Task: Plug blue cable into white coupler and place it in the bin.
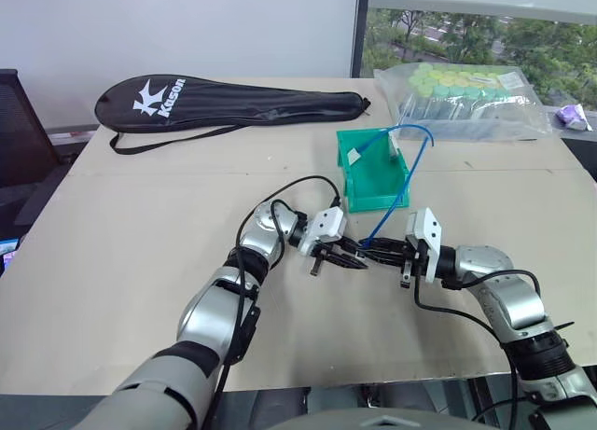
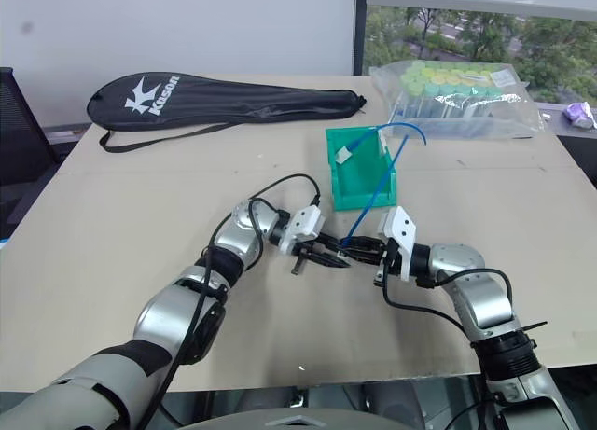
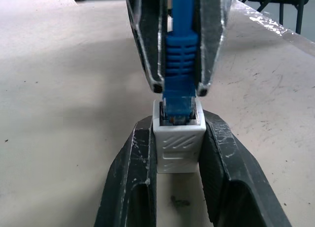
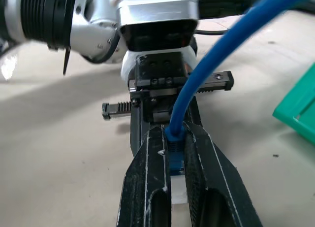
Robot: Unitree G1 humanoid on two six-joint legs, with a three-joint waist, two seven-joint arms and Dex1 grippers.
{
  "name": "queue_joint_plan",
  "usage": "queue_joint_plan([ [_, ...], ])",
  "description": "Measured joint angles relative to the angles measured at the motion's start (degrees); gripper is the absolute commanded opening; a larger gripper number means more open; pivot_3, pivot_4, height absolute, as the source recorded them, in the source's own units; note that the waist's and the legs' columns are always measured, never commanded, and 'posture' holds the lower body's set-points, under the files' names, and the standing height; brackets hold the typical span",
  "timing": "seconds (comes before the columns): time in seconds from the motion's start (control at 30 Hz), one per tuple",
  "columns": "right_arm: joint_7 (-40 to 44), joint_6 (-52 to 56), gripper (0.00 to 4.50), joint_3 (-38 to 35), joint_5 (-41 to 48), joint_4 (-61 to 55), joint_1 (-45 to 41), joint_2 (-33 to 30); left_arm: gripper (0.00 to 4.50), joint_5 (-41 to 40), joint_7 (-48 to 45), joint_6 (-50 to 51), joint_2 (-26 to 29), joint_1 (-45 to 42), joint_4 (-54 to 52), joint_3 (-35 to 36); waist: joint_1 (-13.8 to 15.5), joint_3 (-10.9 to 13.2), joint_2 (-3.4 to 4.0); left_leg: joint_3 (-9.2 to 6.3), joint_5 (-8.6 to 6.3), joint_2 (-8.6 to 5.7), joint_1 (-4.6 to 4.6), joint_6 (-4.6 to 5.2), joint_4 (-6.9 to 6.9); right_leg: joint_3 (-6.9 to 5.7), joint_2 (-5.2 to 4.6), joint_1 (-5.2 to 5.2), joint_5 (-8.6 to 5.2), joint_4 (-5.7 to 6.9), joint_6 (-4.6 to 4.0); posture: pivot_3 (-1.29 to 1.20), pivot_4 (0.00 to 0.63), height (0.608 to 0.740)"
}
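Observation:
My left gripper [image 3: 178, 121] is shut on the white coupler [image 3: 178, 145], a small ribbed cube with its socket facing the other hand. My right gripper [image 4: 175, 132] is shut on the ribbed boot of the blue cable [image 3: 181, 64]. The cable's plug sits in the mouth of the socket. The two grippers meet tip to tip just above the table [image 1: 140, 253], in front of the green bin [image 1: 382, 189]. From there the blue cable [image 1: 403, 183] arches up and over the bin. Its other plug end lies inside the bin.
A black racket bag [image 1: 233, 104] lies at the back left. A clear bag of green-capped tubes [image 1: 462, 99] sits at the back right, close behind the bin. A small purple item [image 1: 574, 118] lies at the far right edge. A dark chair [image 1: 19, 131] stands off the table's left side.

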Motion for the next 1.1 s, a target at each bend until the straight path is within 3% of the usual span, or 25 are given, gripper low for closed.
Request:
queue_joint_plan([
  [0.07,-0.3,1.8,0.00,-0.5,0.6,-1.1,0.0,-0.4,0.60,-0.3,0.0,0.1,-0.2,0.4,-0.6,0.4,0.2,0.1,0.02,0.01,0.00,-0.02,-0.06,0.00,0.00,0.00,-0.01,-0.02,0.00,-0.07,0.01,0.00,0.150,0.740],
  [0.13,-0.6,2.5,0.00,-0.8,0.9,-2.4,0.0,-1.1,1.61,-0.9,0.1,1.1,-0.3,0.9,-1.9,1.1,0.4,0.1,0.06,0.02,0.00,-0.04,-0.10,0.00,-0.01,0.00,-0.01,-0.04,0.00,-0.12,0.02,0.00,0.150,0.740],
  [0.23,-0.5,2.1,0.00,-2.1,2.4,-4.7,-0.6,-1.2,2.73,-1.2,0.2,3.0,0.2,2.6,-4.4,1.4,0.4,0.2,0.10,0.01,-0.04,-0.04,-0.11,0.04,-0.05,-0.01,0.01,-0.05,-0.01,-0.17,0.04,0.00,0.150,0.740],
  [0.3,-0.5,1.8,0.00,-2.1,2.6,-4.9,-0.8,-1.2,3.78,-1.2,0.4,3.8,0.8,4.2,-7.4,1.4,0.4,0.2,0.11,0.00,-0.04,-0.03,-0.09,0.04,-0.05,-0.03,0.03,-0.05,-0.01,-0.15,0.04,0.00,0.150,0.740],
  [0.37,-0.5,1.8,0.00,-2.1,2.6,-4.9,-0.8,-1.2,3.78,-1.2,0.5,4.5,1.4,5.0,-9.2,1.4,0.3,0.2,0.12,0.00,-0.04,-0.01,-0.09,0.05,-0.05,-0.04,0.04,-0.05,-0.01,-0.13,0.04,0.00,0.150,0.740],
  [0.5,-1.5,2.4,0.00,-4.4,4.7,-6.4,-1.1,-1.4,3.78,-3.5,1.6,10.7,7.3,12.4,-22.5,2.4,-0.4,0.4,0.32,0.00,-0.03,0.07,-0.06,0.04,-0.06,0.02,0.07,-0.07,-0.01,-0.08,0.04,0.00,0.150,0.740],
  [0.7,-6.7,5.0,0.00,-12.7,10.5,-6.2,-10.1,-0.4,3.78,-8.9,16.9,29.7,12.1,22.0,-50.5,9.5,-0.5,0.9,0.44,-0.03,-0.03,0.14,-0.06,0.04,-0.04,0.00,-0.01,-0.04,0.01,-0.06,0.06,0.00,0.150,0.740],
  [0.8,-7.7,5.7,0.00,-12.7,8.9,4.2,-19.0,-0.1,3.78,-11.8,32.3,44.9,11.5,21.5,-66.4,14.9,-0.4,1.0,0.43,0.00,-0.03,0.03,-0.03,0.04,-0.04,0.01,-0.07,0.02,0.00,-0.09,0.07,0.00,0.150,0.740],
  [0.9,-7.0,5.5,0.00,-11.2,5.9,13.3,-23.1,-0.1,3.78,-12.2,40.9,54.0,11.5,20.6,-72.6,16.6,-0.2,1.0,0.46,0.05,-0.03,-0.06,-0.04,0.03,-0.06,0.05,-0.04,0.00,0.00,-0.13,0.08,0.00,0.150,0.740],
  [1.07,-4.8,5.8,0.00,-6.8,-1.5,38.1,-39.1,1.0,3.78,-14.0,49.5,70.3,12.7,19.9,-83.4,14.9,-1.2,1.3,0.52,0.12,-0.02,-0.03,-0.02,0.03,-0.15,0.18,0.04,-0.09,0.01,-0.12,0.08,0.00,0.150,0.740],
  [1.1,-4.9,4.1,0.37,-6.0,-3.3,42.6,-41.6,1.8,3.88,-14.4,50.6,72.3,13.0,19.8,-84.4,15.0,-1.2,1.3,0.52,0.10,-0.02,0.01,-0.01,0.02,-0.17,0.17,0.09,-0.10,0.01,-0.11,0.08,0.00,0.150,0.740],
])
